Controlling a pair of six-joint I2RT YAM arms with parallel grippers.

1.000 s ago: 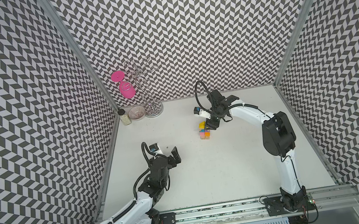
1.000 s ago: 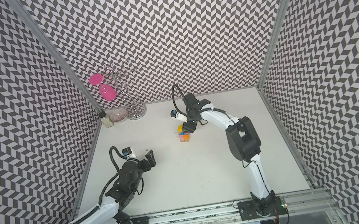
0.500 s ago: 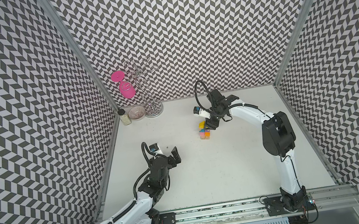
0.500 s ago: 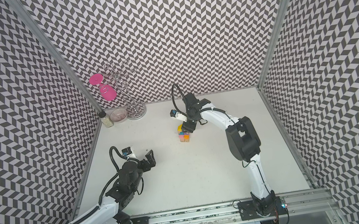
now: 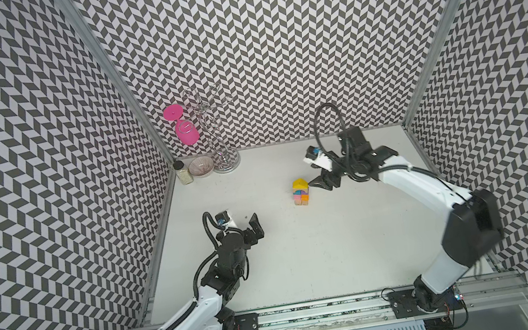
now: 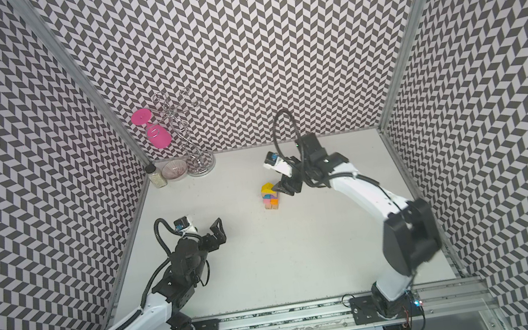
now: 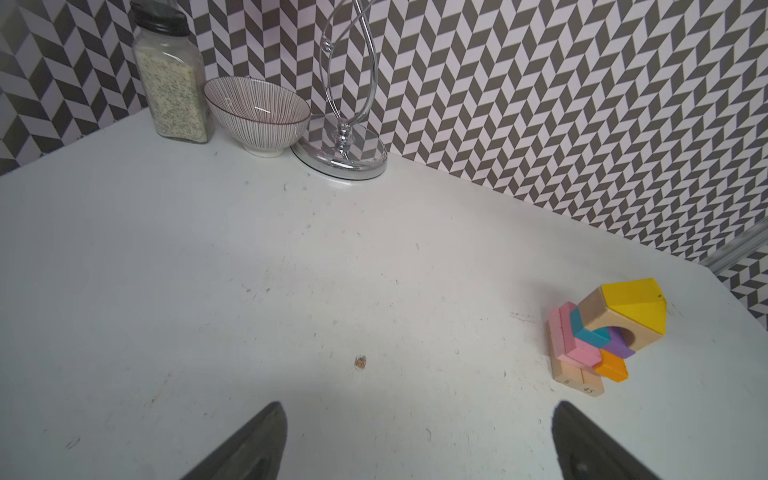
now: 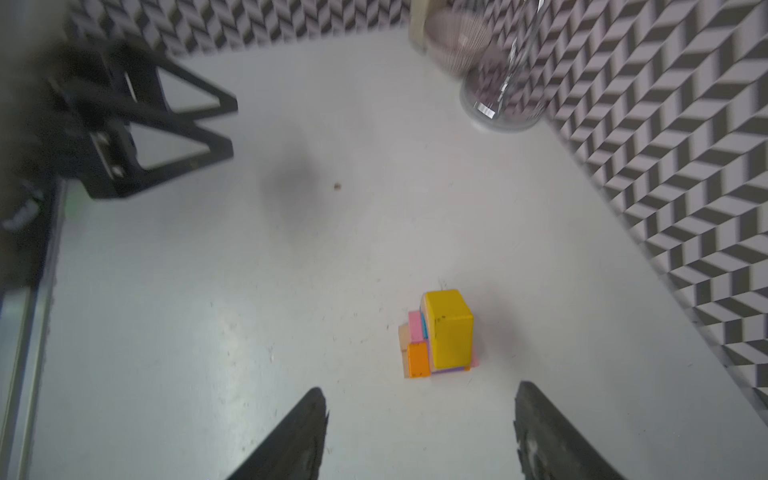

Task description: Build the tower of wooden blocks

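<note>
Small multicoloured wood block tower [image 5: 301, 193], yellow-roofed, stands far-centre; likely light, loose, easily toppled, best pinched on flat sides; right gripper [image 5: 318, 185] just right of it, left gripper [image 7: 415, 411] near-left, both wide, empty

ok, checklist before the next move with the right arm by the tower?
1. The right hand is open, nothing between the jaws: ok.
2. It is apart from the tower, which lies ahead of its fingertips in the right wrist view: ok.
3. The tower is upright, with the yellow roof piece on top: ok.
4. The orange block sticks out at the side of the stack; whether it sits firm: cannot tell.
5. The left hand is open, empty, well apart from the tower: ok.
</note>
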